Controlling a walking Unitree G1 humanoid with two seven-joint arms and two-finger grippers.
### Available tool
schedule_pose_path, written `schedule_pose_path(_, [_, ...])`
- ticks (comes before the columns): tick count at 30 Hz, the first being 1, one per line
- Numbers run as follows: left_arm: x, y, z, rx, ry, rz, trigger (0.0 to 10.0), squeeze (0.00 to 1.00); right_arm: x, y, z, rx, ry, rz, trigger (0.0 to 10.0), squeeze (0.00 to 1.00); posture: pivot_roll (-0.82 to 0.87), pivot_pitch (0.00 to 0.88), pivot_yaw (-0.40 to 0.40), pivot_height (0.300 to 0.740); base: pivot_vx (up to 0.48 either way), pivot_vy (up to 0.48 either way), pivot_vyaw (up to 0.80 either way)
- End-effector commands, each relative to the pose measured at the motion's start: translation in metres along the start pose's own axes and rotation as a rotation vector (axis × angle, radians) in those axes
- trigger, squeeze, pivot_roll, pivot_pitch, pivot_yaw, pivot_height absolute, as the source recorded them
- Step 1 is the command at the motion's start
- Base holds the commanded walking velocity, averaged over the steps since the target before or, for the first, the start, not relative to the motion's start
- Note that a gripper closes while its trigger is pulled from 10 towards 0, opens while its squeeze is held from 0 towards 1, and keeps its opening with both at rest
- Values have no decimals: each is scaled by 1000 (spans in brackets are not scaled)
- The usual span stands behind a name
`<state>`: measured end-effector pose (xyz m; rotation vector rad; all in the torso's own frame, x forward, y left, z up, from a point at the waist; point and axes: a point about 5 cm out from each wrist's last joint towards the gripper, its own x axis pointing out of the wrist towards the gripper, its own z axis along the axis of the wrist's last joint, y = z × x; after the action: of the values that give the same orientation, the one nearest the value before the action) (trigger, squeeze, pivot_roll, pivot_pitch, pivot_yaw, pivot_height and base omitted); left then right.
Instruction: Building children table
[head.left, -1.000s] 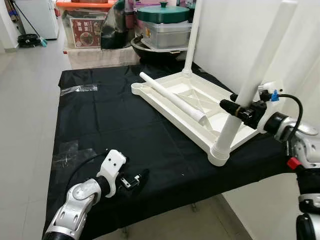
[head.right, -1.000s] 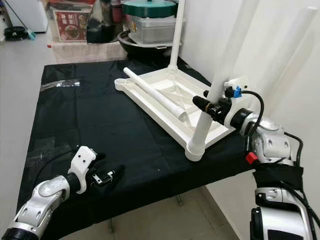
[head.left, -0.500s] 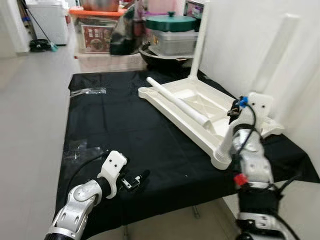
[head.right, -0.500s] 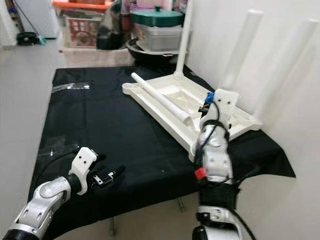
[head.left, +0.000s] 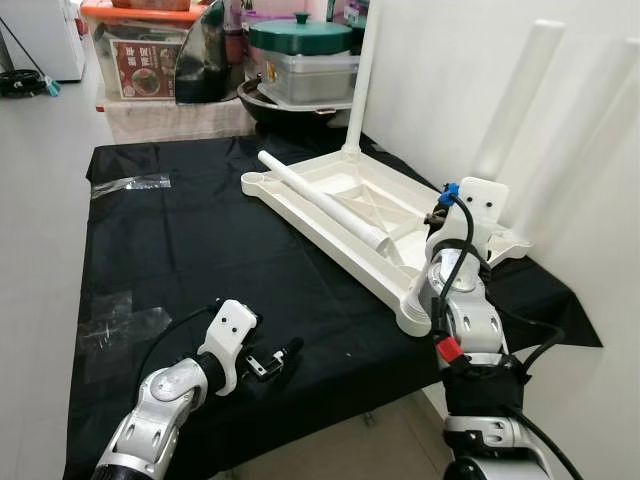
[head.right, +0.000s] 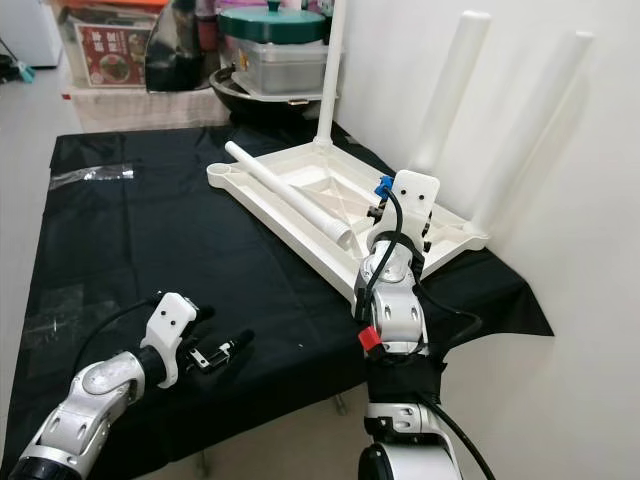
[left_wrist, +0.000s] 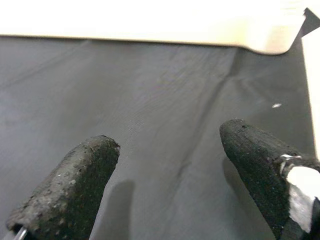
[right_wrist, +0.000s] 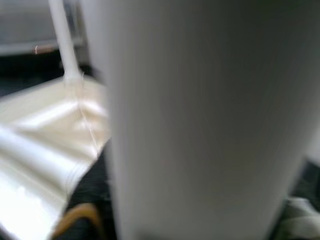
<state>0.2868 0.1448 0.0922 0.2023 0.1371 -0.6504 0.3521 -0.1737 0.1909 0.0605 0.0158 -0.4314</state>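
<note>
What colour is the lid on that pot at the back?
Dark green lid, clearest in the left eye view.

- Upturned white plastic tabletop (head.left: 330, 205): one.
- White table legs: four; three upright in corner sockets (head.left: 358, 80) (head.left: 515, 95) (head.right: 535, 125), one lying loose (head.left: 320, 198) across the tabletop.
- Counter under black cloth (head.left: 180, 250): one.
- Clear plastic wrappers on the cloth: two (head.left: 130, 183) (head.left: 115, 320).

A black cloth (head.left: 200, 230) covers the work surface at the centre of the frame, with pale grey floor (head.left: 40, 200) along the left edge. A white wall (head.left: 450, 70) fills the upper right, while storage boxes (head.left: 150, 55) and a green-lidded pot (head.left: 303, 30) crowd the top.
</note>
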Motion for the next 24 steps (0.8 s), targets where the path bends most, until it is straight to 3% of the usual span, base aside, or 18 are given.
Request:
schedule_pose_path(1, [-1, -1, -2, 5, 14, -2, 10000, 0, 7, -13, 7, 30, -15, 13, 10000, 1000, -9, 0, -104, 740, 0, 0, 0])
schedule_pose_path(2, [-1, 0, -2, 6, 14, -2, 10000, 0, 9, -14, 14, 40, -52, 92, 10000, 0, -17, 0, -93, 740, 0, 0, 0])
schedule_pose_path(3, [-1, 1, -2, 7, 13, -2, 10000, 0, 11, -14, 19, 62, -81, 170, 10000, 0, -18, 0, -92, 740, 0, 0, 0])
schedule_pose_path(4, [-1, 1, -1, 8, 13, -2, 10000, 0, 11, -15, 23, 81, -97, 327, 10000, 0, -18, 0, -92, 740, 0, 0, 0])
schedule_pose_path(5, [-1, 1, -1, 8, 13, -2, 10000, 0, 11, -15, 23, 81, -97, 327, 10000, 0, -18, 0, -92, 740, 0, 0, 0])
schedule_pose_path(6, [-1, 1, -1, 9, 12, -2, 10000, 0, 10, -23, 32, 76, -135, 550, 10000, 0, -17, 0, -92, 740, 0, 0, 0])
schedule_pose_path(7, [-1, 2, -1, 9, 12, -3, 10000, 0, 9, -30, 36, 53, -147, 650, 10000, 0, -17, 0, -92, 740, 0, 0, 0])
schedule_pose_path(9, [-1, 2, -1, 9, 12, -3, 10000, 0, 8, -34, 39, 35, -154, 701, 10000, 0, -22, 0, -88, 740, 0, 0, 0])
schedule_pose_path(10, [-1, 2, -2, 9, 14, -3, 10000, 0, 7, -47, 43, -8, -152, 823, 10000, 0, -27, 0, -87, 740, 0, 0, 0])
schedule_pose_path(16, [0, 1, -2, 9, 16, -7, 10000, 0, 18, -64, 42, -145, -105, 847, 10000, 0, -23, 0, -85, 740, 0, 0, 0])
schedule_pose_path(22, [0, 2, 0, 15, 13, -7, 10000, 0, 21, -63, 35, -170, -71, 914, 10000, 0, -16, 0, -85, 740, 0, 0, 0])
schedule_pose_path(24, [0, 3, 0, 17, 13, -6, 10000, 0, 22, -64, 34, -168, -62, 939, 9569, 0, -12, 0, -87, 740, 0, 0, 0])
